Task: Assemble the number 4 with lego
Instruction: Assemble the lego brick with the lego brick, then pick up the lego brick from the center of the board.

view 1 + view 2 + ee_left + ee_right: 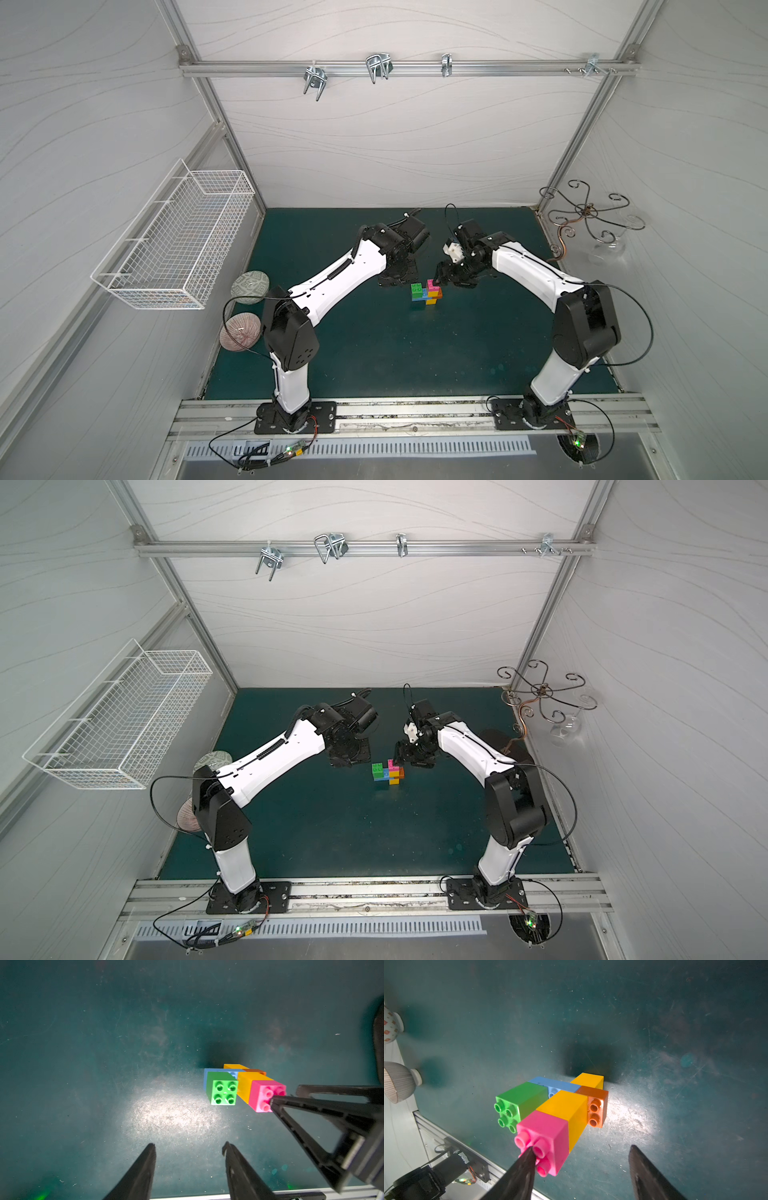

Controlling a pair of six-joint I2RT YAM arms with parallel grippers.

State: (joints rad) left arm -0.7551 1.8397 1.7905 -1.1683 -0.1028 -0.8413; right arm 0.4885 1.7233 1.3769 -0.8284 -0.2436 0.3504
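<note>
On the green surface (374,353) the 4 (427,292) stands upright between the two pincers, just below the right one and near the left one, on the side towards the right. The right pincer (581,1147) is spread: one finger's tip rests on the studs of the pink brick (548,1132), the other hangs well clear, so nothing is pinched. The left pincer (189,1144) is also spread and empty, hovering apart from the figure. All six bricks look joined, so the build seems done; what is left, I judge, is for the pincers to draw off without tipping it. The stem runs from the pink brick through yellow (566,1105) and orange (598,1093) to a second yellow (589,1079) at the foot. The blue bar (554,1082) crosses beside it and carries the green brick (525,1095). The orange brick shows two bare studs where it juts out from the straight stem.
</note>
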